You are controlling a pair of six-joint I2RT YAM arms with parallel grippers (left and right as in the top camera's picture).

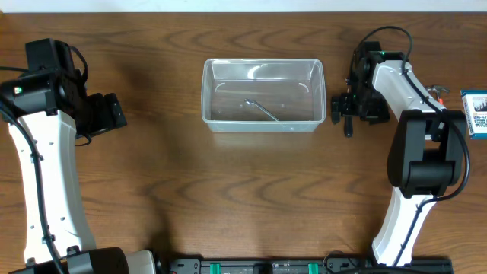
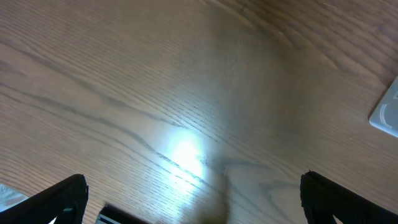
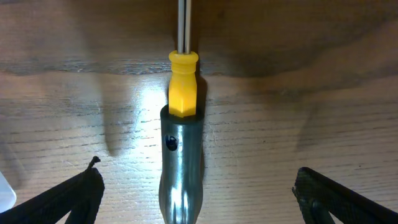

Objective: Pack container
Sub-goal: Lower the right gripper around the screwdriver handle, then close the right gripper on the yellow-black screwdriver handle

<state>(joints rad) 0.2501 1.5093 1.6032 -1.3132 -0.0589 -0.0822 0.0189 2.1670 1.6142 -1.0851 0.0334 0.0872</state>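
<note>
**Lining up on the screwdriver**

My right fingers (image 3: 68,199) stand wide apart, and the screwdriver (image 3: 181,155) lies centred between them on the worktop (image 3: 298,112). I'd drop straight down and close on the grey handle, behind the yellow collar, so it can't roll. The clear container (image 1: 263,124) sits just left of those fingers. My left fingers (image 2: 59,199) are spread too, holding nothing.

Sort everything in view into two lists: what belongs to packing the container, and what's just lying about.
Belongs to the job: clear container; metal tool already lying inside it; screwdriver on the table, framed by the open right pincer, likely next to go in.
Just lying about: blue-and-white box at the table's right edge.
</note>
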